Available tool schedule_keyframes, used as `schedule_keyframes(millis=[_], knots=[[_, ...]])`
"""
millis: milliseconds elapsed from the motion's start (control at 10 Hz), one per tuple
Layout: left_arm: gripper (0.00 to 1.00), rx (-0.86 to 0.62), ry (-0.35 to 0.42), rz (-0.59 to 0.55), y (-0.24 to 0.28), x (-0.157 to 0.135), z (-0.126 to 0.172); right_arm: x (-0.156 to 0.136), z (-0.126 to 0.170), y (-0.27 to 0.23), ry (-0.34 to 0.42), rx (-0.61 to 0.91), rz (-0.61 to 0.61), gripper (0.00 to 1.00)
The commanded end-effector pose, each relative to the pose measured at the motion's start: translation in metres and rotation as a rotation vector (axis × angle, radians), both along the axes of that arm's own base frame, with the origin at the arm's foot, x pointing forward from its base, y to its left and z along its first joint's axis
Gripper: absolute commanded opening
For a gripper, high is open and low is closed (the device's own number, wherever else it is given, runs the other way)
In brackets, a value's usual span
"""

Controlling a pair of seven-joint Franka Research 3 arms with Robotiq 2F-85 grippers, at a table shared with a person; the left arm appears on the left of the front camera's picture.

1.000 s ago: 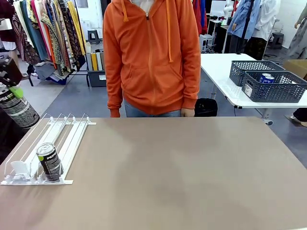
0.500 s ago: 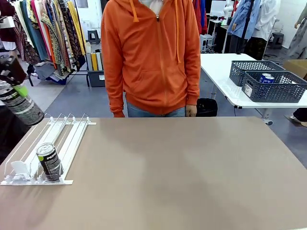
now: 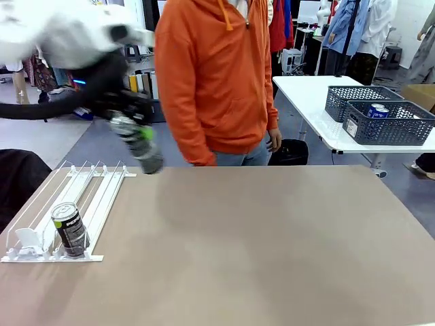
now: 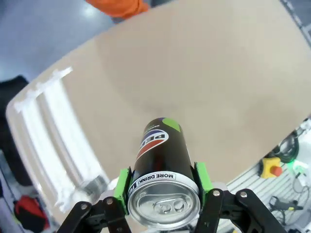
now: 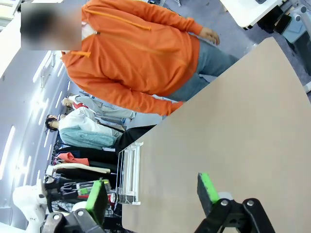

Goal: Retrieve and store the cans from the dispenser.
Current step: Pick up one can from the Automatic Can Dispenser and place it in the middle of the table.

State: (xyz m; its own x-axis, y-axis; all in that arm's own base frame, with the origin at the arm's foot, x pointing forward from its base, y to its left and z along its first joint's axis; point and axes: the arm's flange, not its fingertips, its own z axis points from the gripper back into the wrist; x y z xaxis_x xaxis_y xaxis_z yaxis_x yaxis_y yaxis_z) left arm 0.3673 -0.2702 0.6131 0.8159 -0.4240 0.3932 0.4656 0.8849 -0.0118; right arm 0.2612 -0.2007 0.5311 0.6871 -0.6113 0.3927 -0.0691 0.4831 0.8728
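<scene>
Front view, lower left: one dark can stands upright at the near end of the dispenser, a single white rack lying flat on the brown worktop. Above the rack's far end, in the upper left, a second dark can hangs tilted in the air, motion-blurred, clamped in the left jaws. That makes two dark cans at this worktop. Behind its far edge stands one person in an orange hoodie. Farthest off, at upper right, two grey mesh baskets sit on a white table, with two blue cans in the nearer one.

The left wrist view adds the grip itself. Green pads press on both sides of the held can just under its silver top, and the rack lies at the frame's left. The right wrist view gives the right jaws, spread wide with nothing between their pads, above the worktop.
</scene>
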Motion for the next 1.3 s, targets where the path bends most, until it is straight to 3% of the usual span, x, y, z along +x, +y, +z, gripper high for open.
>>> schedule_keyframes(millis=[0, 200, 300, 600, 900, 1200], knots=[[0.00, 0.112, 0.001, -0.064, -0.054, 0.052, -0.007, 0.003, 0.000, 0.000, -0.043, 0.007, -0.002, 1.00], [0.00, 0.156, 0.039, -0.180, -0.115, 0.072, -0.057, 0.003, 0.000, 0.000, -0.043, 0.007, -0.002, 1.00], [0.00, 0.164, 0.044, -0.182, -0.130, 0.076, -0.084, 0.003, 0.000, 0.000, -0.043, 0.007, -0.002, 1.00], [0.00, 0.155, 0.203, -0.297, -0.157, 0.080, -0.153, 0.003, 0.000, 0.000, -0.043, 0.007, -0.002, 1.00], [0.00, 0.246, 0.277, -0.353, -0.164, 0.081, -0.185, 0.003, 0.000, 0.000, -0.043, 0.007, -0.002, 1.00], [0.00, 0.249, 0.255, -0.361, -0.164, 0.082, -0.186, 0.003, 0.000, 0.000, -0.043, 0.007, -0.002, 1.00]])
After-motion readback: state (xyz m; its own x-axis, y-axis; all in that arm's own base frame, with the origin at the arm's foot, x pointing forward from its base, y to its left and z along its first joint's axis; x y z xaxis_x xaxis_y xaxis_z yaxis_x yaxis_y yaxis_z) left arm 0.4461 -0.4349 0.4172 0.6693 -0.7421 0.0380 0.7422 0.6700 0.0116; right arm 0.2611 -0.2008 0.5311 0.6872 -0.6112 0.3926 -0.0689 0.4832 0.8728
